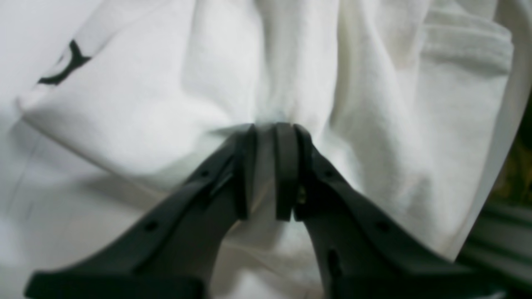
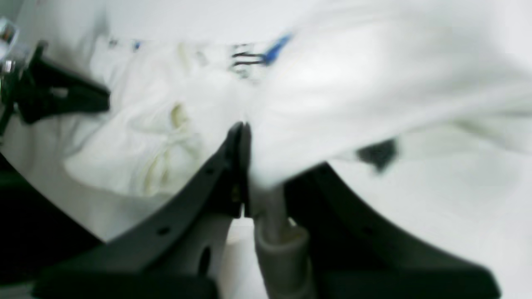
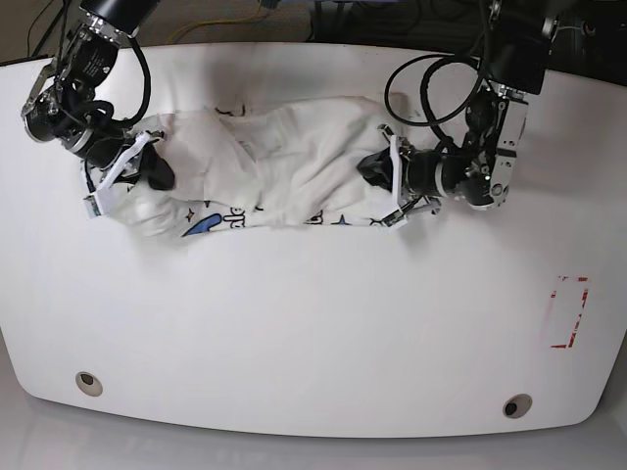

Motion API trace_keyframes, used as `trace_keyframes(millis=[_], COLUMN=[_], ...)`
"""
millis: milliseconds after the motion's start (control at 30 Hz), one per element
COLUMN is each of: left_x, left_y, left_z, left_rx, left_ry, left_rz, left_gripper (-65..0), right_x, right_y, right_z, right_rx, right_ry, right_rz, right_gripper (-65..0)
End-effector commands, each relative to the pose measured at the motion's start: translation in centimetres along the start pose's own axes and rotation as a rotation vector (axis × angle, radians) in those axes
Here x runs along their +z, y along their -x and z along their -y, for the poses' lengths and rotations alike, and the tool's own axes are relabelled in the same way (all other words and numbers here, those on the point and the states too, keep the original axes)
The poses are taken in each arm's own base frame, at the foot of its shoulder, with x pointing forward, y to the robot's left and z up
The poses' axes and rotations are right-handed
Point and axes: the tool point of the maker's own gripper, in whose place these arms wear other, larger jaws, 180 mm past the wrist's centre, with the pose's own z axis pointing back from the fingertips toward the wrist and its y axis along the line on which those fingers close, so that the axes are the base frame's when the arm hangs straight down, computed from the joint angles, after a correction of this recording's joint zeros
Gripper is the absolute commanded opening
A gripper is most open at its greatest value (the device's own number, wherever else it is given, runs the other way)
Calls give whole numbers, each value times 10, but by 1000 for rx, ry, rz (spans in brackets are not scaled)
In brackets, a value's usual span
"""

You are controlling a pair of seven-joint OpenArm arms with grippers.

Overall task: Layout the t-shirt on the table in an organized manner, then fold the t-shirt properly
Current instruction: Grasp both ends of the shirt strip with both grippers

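While the shirt (image 3: pixel 274 171) lies bunched on the table (image 3: pixel 313 323), both grippers, left (image 1: pixel 270 128) and right (image 2: pixel 245 128), pinch its cloth at opposite ends.

Left claw (image 1: pixel 270 137) pinches a bunched fold of white t-shirt (image 1: pixel 374 137).
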Motion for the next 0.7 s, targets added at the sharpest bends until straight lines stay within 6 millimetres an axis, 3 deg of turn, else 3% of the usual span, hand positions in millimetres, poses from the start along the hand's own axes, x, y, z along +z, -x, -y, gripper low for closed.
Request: trace_keyframes(millis=[0, 167, 367, 667], left_x=[-9, -19, -22, -23], left_y=[29, 15, 7, -3], left_z=[-7, -2, -2, -2], left_rx=[0, 19, 37, 35], left_ry=[-36, -18, -25, -26], left_rz=[-160, -138, -125, -110], left_gripper=[-571, -571, -571, -571], right_x=[5, -3, -15, -31], right_y=[-32, -43, -49, -42], right_z=[-20, -50, -69, -102], right_rx=[101, 196, 235, 275], right_ry=[-33, -89, -150, -252], right_rz=[88, 88, 83, 50], right_gripper=[-645, -644, -644, -640])
